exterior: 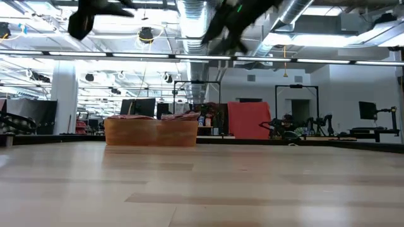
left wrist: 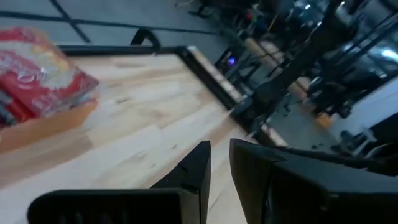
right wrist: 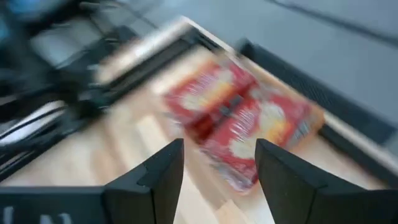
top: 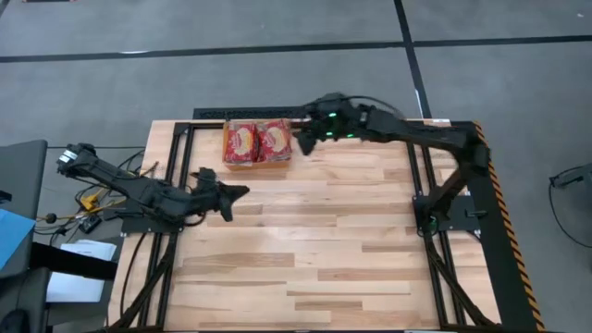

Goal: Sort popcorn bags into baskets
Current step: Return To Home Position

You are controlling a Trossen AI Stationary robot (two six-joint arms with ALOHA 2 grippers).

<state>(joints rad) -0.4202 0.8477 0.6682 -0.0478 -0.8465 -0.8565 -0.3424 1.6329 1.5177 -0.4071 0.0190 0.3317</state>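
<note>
- Two grippers, neither holding anything. The right gripper (top: 299, 141) hangs just beside the short end wall of the orange bin (top: 257, 166), on its own arm's side, with its fingers (right wrist: 158, 177) about half open.
- The left gripper (top: 235, 192) sits well apart from the bin, out over the table (top: 351, 240) off the bin's long near wall. Its fingers (left wrist: 198, 167) are drawn almost together, with only a thin slit between them.
- Several popcorn bags (top: 258, 141) lie inside the bin, and two red packets with pale printed panels sit side by side on top. No packet shows outside the bin.
- Handling, as a judgement: the packets look light, flat and soft. They have glossy film that may slip and crinkle, and contents that would crush under a hard squeeze. A gentle pinch across a short edge or a sealed seam seems the safest hold.
- The high view alone shows the two-abreast layout and where each arm stands relative to the bin.
- The low view alone shows height: the stack (exterior: 136, 116) reaches the rim of the bin's wall (exterior: 151, 133) and rises slightly above it.
- The left wrist view shows a bag (left wrist: 43, 78) bulging over the orange wall. The right wrist view looks down on the top pair (right wrist: 239, 121) but is smeared.
</note>
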